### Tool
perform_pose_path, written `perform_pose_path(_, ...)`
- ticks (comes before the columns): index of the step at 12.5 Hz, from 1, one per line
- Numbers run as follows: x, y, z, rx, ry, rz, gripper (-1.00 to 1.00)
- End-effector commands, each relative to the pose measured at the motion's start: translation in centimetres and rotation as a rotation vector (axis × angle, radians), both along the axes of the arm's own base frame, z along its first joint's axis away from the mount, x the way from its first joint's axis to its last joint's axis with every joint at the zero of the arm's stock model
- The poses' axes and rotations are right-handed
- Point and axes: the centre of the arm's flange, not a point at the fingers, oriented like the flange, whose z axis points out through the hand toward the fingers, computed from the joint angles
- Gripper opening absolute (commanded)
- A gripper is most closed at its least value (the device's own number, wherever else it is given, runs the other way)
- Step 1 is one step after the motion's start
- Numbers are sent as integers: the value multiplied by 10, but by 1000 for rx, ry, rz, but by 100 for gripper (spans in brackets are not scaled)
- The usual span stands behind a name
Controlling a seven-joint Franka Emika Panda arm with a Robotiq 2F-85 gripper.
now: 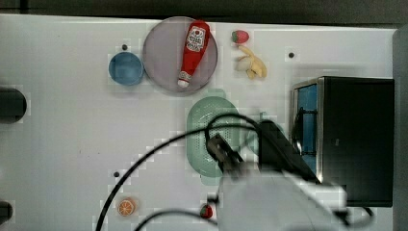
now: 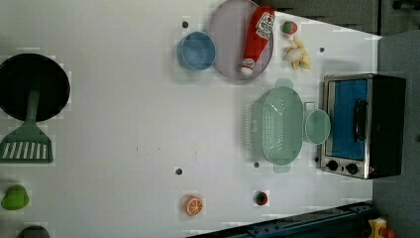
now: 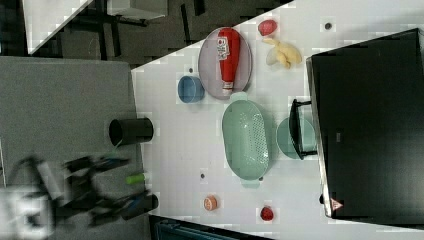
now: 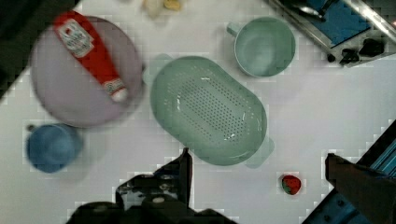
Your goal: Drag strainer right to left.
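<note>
White tabletop (image 2: 124, 129), dark floor past its edges in the right view. The strainer (image 2: 281, 124), pale mint oval with a dotted bottom and small end tabs, sits flat on the table, nothing inside it. In the left view it lies just left of a mint mug (image 2: 317, 126), the two about touching, and the mug stands right in front of a toaster oven (image 2: 364, 126) with a blue-lit window. Above the strainer in the left view, close by but apart, a grey plate (image 2: 225, 34) carries a red ketchup bottle (image 2: 257, 37) lying on its side, white cap toward the strainer. Small blue bowl (image 2: 197, 50) just beside the plate on the left view's left. Peeled banana (image 2: 298, 55) and a strawberry (image 2: 289, 27) near the plate's other side. Below the strainer in the left view: a second strawberry (image 2: 261, 198) and an orange slice (image 2: 193, 205), both well apart from it.

Gripper (image 4: 257, 161) hangs above the table, fingers spread wide, holding nothing; in the wrist view one finger (image 4: 184, 170) shows just off the strainer's rim, not touching it. In the top view the arm (image 1: 284, 197) and its black cables overlap the strainer's lower part.

Far on the left view's left: black pan (image 2: 32, 87), green spatula (image 2: 27, 139), green lime-like piece (image 2: 15, 197).
</note>
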Motion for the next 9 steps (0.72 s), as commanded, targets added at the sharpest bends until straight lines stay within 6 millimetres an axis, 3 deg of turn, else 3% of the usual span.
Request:
perform_pose_path(1, 31, -6, -130, 9, 150, -78, 100)
perform_pose_path(6, 44, 2, -244, 2, 82, -376, 100)
perform_pose_path(9, 49, 8, -308, -5, 101, -467, 100)
